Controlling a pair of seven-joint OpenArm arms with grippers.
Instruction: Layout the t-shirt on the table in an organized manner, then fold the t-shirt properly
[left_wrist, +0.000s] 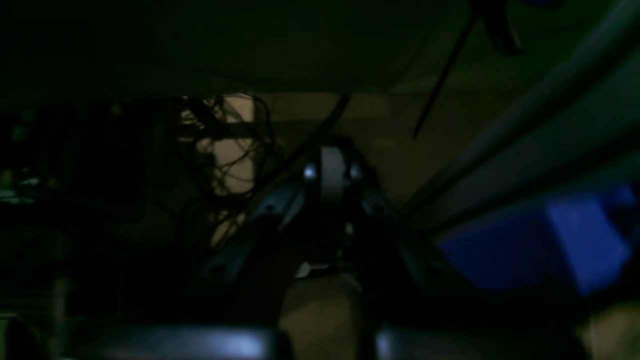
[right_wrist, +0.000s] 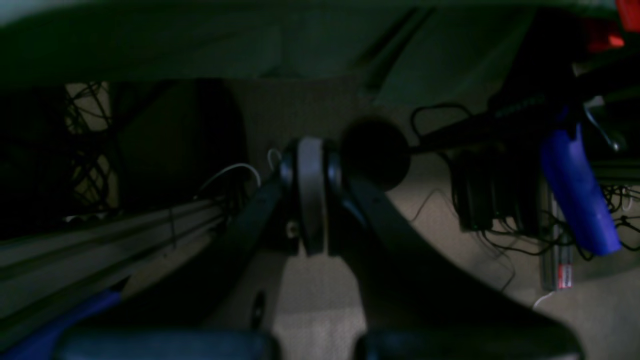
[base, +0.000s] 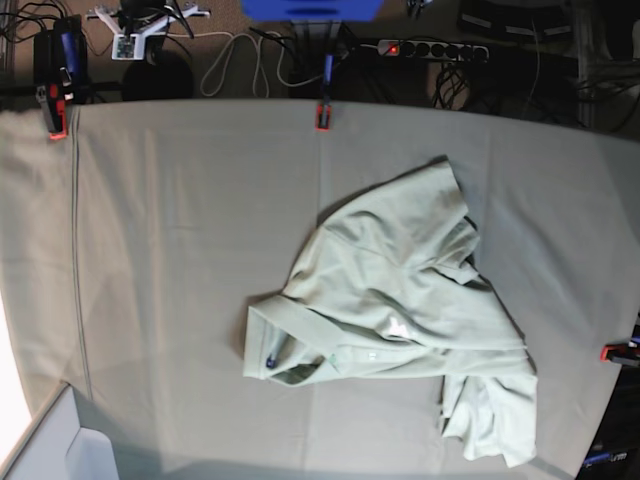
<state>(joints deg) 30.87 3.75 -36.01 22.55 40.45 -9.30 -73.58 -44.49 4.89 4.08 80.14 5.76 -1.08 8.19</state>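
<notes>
The pale mint-green t-shirt (base: 400, 310) lies crumpled right of centre on the table (base: 150, 250). Its collar (base: 275, 350) with a small dark blue tag points left, and one sleeve is bunched at the front right. My right gripper shows at the top left edge of the base view. In the dim left wrist view, my left gripper (left_wrist: 332, 172) has its fingers pressed together and holds nothing. In the right wrist view, my right gripper (right_wrist: 311, 195) is also shut and empty. Both wrist views look at floor, cables and frame bars beside the table, away from the shirt.
Red-orange clamps hold the table cloth at the back left (base: 56, 120), back middle (base: 322, 115) and right edge (base: 620, 352). A power strip (base: 430, 48) and cables lie behind the table. A blue part (right_wrist: 575, 190) and a metal bar (right_wrist: 100, 240) are near the right gripper.
</notes>
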